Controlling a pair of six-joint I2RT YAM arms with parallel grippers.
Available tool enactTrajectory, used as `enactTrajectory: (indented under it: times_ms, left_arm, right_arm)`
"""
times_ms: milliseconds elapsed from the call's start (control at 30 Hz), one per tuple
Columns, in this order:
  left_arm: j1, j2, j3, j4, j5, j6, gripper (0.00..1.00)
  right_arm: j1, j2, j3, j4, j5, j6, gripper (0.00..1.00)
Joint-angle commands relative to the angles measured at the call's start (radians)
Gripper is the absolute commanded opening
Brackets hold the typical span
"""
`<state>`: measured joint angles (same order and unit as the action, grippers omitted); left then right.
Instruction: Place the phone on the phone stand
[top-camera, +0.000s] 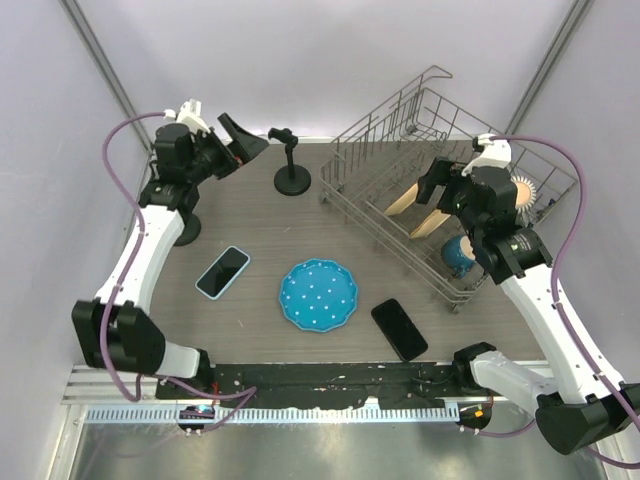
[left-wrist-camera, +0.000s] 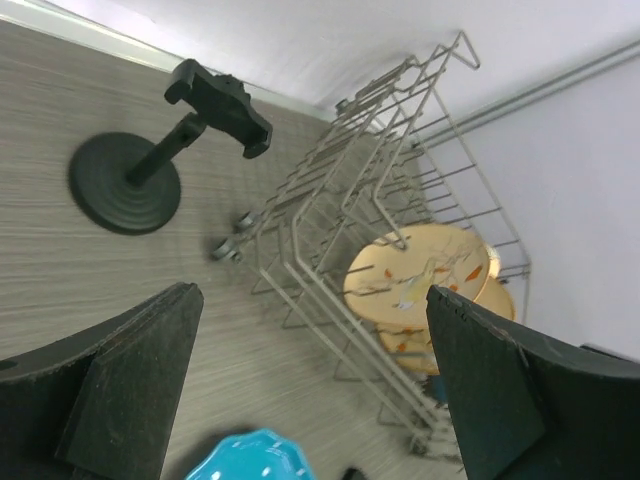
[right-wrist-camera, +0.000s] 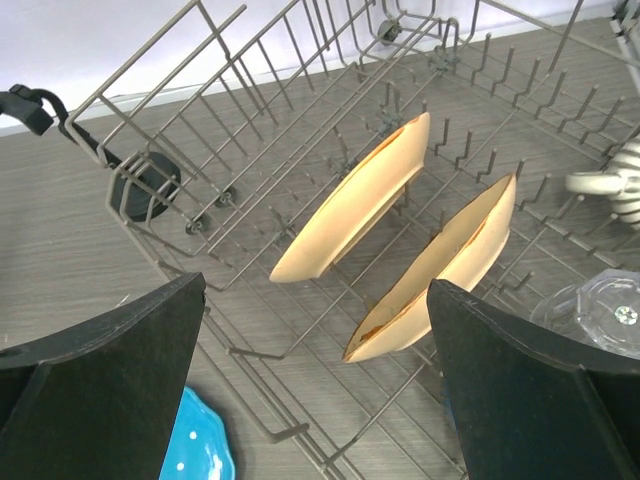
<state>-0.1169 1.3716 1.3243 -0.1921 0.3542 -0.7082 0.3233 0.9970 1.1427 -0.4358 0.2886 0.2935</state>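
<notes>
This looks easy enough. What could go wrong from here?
Two phones lie flat: the blue-cased phone and the black phone, so it may pick the wrong one, and flat phones are hard to pinch. The phone stand looks slim on a small base beside the dish rack; a nudge could tip it.

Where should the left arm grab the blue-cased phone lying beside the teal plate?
Pinch the blue-cased phone across its long edges, coming straight down from above: it lies flat on the table, so only its narrow width offers the jaws opposing sides.
</notes>
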Motion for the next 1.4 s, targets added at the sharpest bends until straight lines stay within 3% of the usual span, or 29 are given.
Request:
enactTrajectory:
  times_ms: [0, 133, 300, 400, 700, 833, 1000, 1200, 1367]
  left_arm:
    - [0.016, 0.114, -0.034, 0.308, 0.091, -0.294, 1.0]
    - [0.023, 0.286, -0.053, 0.599, 0.106, -0.478, 1.0]
    - [0.026, 0.499, -0.007, 0.839, 0.094, -0.661, 1.0]
    - [0.019, 0.612, 0.047, 0.927, 0.091, -0.74, 1.0]
    - [-0.007, 0.735, 0.162, 0.889, 0.046, -0.728, 1.0]
    - [-0.009, 0.722, 0.144, 0.919, 0.043, -0.735, 0.91]
    - [-0.017, 0.711, 0.156, 0.846, 0.037, -0.689, 0.96]
    - [-0.018, 0.719, 0.171, 0.794, 0.025, -0.691, 0.82]
    - [-0.018, 0.701, 0.191, 0.694, 0.005, -0.643, 0.65]
  right_arm:
    - [-0.001, 0.005, 0.051, -0.049, -0.071, 0.039, 0.98]
    - [0.0, -0.013, 0.039, -0.072, -0.167, 0.097, 0.98]
    - [0.0, -0.129, -0.06, 0.009, -0.35, 0.174, 0.98]
    - [-0.001, -0.17, -0.055, -0.023, -0.339, 0.161, 0.98]
    - [-0.003, -0.201, -0.029, -0.078, -0.258, 0.121, 0.98]
    - [0.0, -0.193, -0.035, -0.078, -0.273, 0.125, 0.98]
    - [-0.001, -0.187, -0.05, -0.078, -0.276, 0.13, 0.98]
    - [-0.001, -0.181, -0.063, -0.078, -0.307, 0.134, 0.98]
    - [0.0, -0.14, -0.072, -0.099, -0.325, 0.108, 0.98]
